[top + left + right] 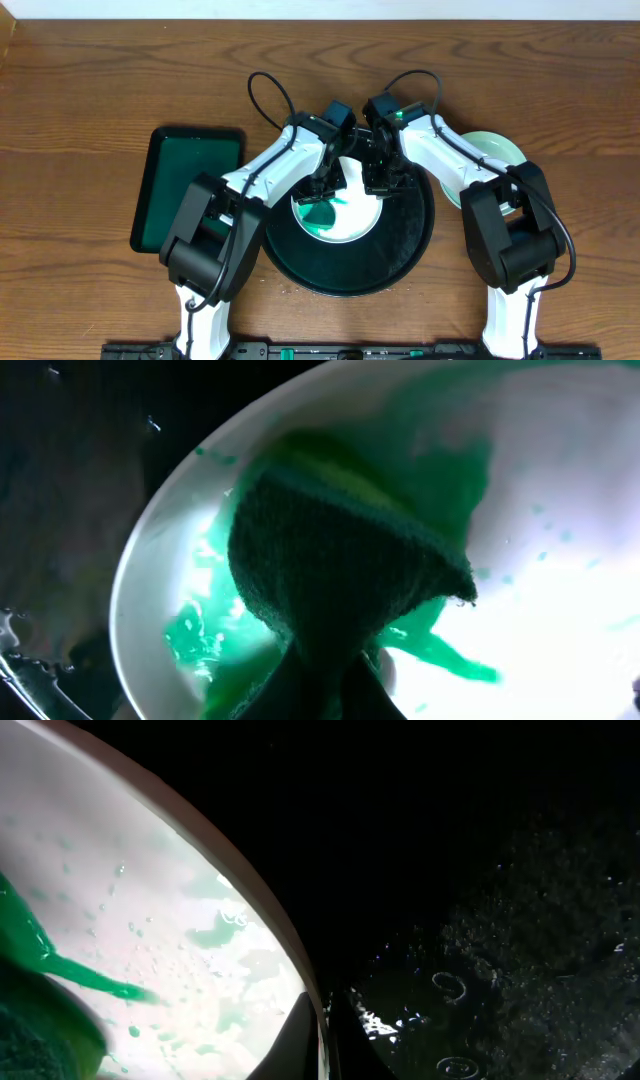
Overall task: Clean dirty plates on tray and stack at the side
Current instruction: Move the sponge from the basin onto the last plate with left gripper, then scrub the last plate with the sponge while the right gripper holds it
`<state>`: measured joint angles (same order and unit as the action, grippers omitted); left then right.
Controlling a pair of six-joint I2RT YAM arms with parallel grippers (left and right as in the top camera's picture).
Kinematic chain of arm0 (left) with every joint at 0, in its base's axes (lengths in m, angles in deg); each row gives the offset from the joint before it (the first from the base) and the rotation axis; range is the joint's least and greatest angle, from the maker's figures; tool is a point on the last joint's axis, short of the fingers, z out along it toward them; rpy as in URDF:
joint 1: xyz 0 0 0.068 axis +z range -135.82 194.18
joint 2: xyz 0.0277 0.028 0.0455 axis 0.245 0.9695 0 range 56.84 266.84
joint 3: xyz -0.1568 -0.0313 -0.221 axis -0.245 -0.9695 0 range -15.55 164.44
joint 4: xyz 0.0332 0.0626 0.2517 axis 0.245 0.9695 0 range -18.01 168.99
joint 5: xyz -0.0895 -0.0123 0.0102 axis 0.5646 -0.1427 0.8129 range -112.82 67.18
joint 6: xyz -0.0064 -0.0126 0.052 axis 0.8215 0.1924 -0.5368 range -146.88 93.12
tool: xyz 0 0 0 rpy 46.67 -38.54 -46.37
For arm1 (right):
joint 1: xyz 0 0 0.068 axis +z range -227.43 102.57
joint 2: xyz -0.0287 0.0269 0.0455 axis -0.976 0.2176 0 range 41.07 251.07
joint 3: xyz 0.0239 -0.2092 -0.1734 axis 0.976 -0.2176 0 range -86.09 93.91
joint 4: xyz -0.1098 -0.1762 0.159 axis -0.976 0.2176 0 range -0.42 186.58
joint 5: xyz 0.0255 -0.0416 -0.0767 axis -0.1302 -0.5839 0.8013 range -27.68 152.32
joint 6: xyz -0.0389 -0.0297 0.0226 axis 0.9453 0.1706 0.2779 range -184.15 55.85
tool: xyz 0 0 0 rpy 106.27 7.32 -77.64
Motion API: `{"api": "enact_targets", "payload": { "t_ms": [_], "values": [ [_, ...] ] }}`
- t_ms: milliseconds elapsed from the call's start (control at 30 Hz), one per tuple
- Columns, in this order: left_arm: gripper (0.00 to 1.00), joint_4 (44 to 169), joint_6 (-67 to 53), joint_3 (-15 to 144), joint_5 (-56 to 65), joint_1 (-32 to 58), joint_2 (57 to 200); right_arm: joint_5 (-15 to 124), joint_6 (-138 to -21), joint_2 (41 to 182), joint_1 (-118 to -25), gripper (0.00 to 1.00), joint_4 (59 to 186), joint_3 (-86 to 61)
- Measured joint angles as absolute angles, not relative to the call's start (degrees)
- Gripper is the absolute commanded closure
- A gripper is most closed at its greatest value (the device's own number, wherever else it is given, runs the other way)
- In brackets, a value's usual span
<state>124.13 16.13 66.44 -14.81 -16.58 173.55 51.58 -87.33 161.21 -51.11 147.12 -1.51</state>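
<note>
The wooden table (100,70) carries the black tray (412,245), a green rectangular tray (188,182) and 1 plate (496,150).

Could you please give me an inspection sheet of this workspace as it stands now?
Surface: brown wooden table.
Job's things: one plate smeared with green lies on the black tray; a second plate sits on the table beyond the tray's right side, partly under the right arm.
Clutter: green rectangular tray left of the black tray.
Grippers: left gripper holds a dark green sponge on the smeared plate; right gripper has its fingers pinching that plate's rim.
Cables: black cables loop above both wrists, away from the plate.
Surroundings: nothing seen.
</note>
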Motion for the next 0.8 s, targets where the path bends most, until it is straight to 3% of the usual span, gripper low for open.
{"api": "enact_targets", "payload": {
  "t_ms": [367, 567, 800],
  "values": [
    [0.93, 115.2, 0.6, 66.4, 3.0, -15.5, 174.9, 51.6, -87.2, 161.2, -51.1, 0.99, 147.1, -1.5],
    [0.93, 117.7, 3.0, 66.5, 1.6, -13.4, 174.9, 51.5, -87.0, 161.3, -51.1, 0.99, 147.1, -1.5],
    [0.93, 128.6, 7.7, 68.0, -8.9, -9.2, 174.5, 50.5, -86.2, 161.3, -51.1, 0.99, 146.5, -1.5]
  ]
}}
